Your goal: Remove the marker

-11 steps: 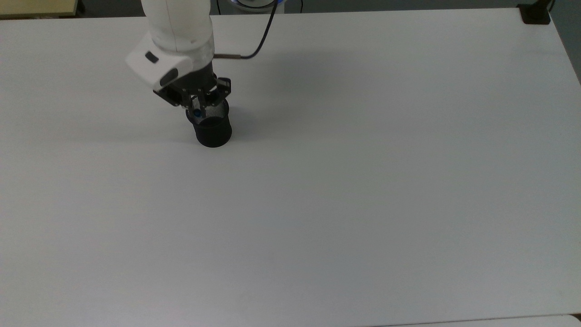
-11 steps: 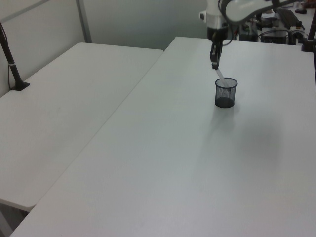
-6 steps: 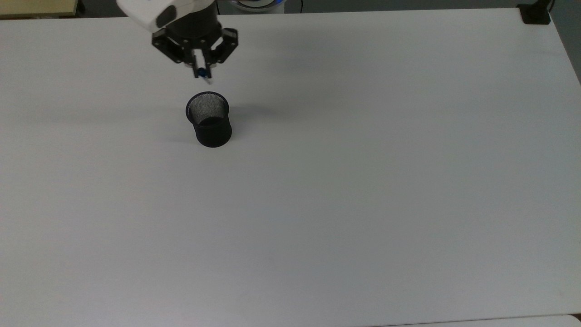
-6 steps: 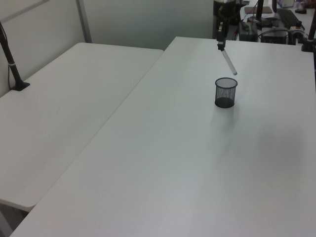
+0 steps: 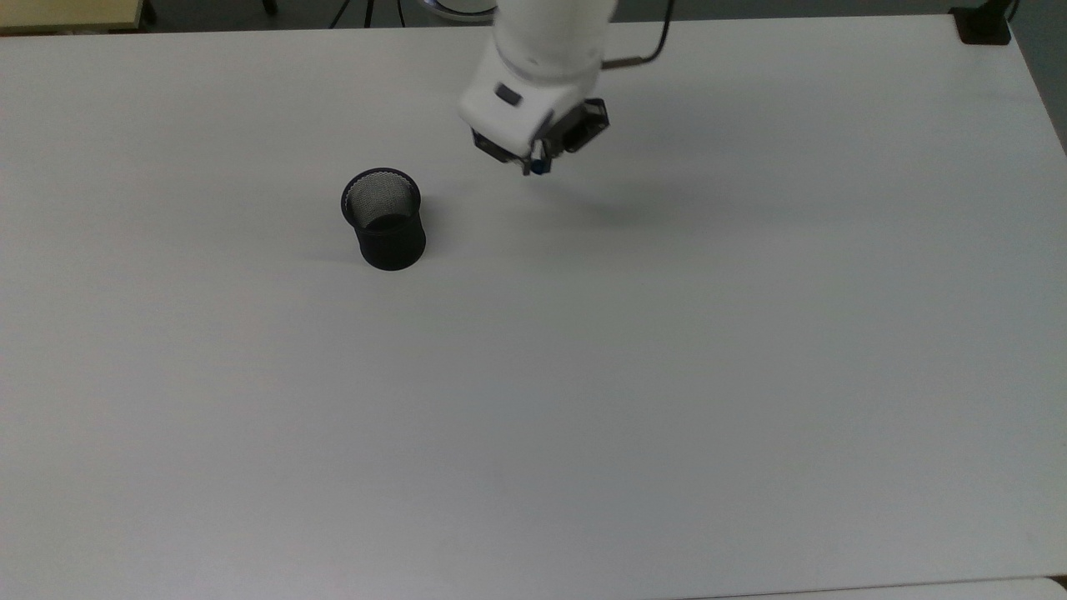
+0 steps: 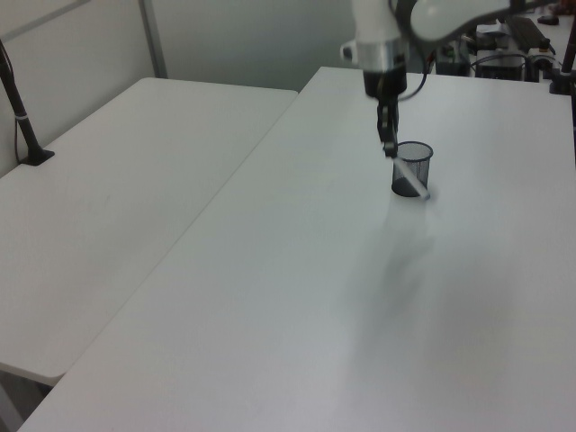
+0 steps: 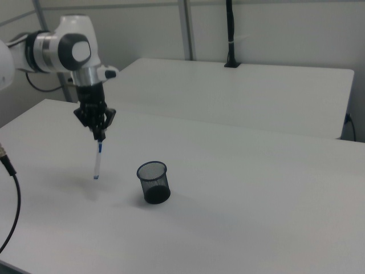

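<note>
My gripper [image 5: 538, 163] [image 6: 388, 147] [image 7: 100, 136] is shut on the blue-capped top of the marker [image 7: 98, 160], which hangs below it in the air, clear of the table. In the left view the white barrel of the marker [image 6: 411, 179] slants down across the front of the black mesh cup [image 6: 419, 161]. The top view shows just the blue end of the marker [image 5: 539, 169] under the fingers. The cup [image 5: 383, 219] [image 7: 154, 181] stands upright and apart from the gripper, to the top view's left of it, with nothing visible inside.
A white table [image 5: 633, 375] carries the cup. A second white table [image 6: 117, 198] stands beside it, with a black post [image 7: 229, 34] clamped at its far side. A black cable [image 7: 11, 194] trails at the right view's left edge.
The gripper lifted the marker out of the cup, then carried it toward the top view's right and lower, away from the cup. The cup stayed in place.
</note>
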Controlling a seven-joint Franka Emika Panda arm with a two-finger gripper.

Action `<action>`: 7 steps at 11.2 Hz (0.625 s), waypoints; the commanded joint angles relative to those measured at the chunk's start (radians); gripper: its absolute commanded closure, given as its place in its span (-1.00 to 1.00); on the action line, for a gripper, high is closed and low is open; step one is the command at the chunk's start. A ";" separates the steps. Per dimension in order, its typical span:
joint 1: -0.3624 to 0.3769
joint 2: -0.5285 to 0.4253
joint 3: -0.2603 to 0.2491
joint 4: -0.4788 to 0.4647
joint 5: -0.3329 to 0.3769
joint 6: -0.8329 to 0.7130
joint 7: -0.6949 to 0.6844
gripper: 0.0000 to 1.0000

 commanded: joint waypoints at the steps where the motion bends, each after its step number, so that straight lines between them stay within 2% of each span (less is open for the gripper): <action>1: 0.049 0.096 -0.010 0.006 0.018 0.017 0.020 0.61; 2: 0.052 0.115 -0.010 0.003 0.018 0.052 0.025 0.57; 3: 0.052 0.130 -0.010 0.003 0.026 0.079 0.046 0.44; 4: 0.052 0.135 -0.012 0.003 0.026 0.094 0.071 -0.37; 5: 0.052 0.133 -0.012 0.003 0.021 0.103 0.086 -0.99; 7: 0.049 0.113 -0.016 0.006 0.006 0.097 0.100 -1.00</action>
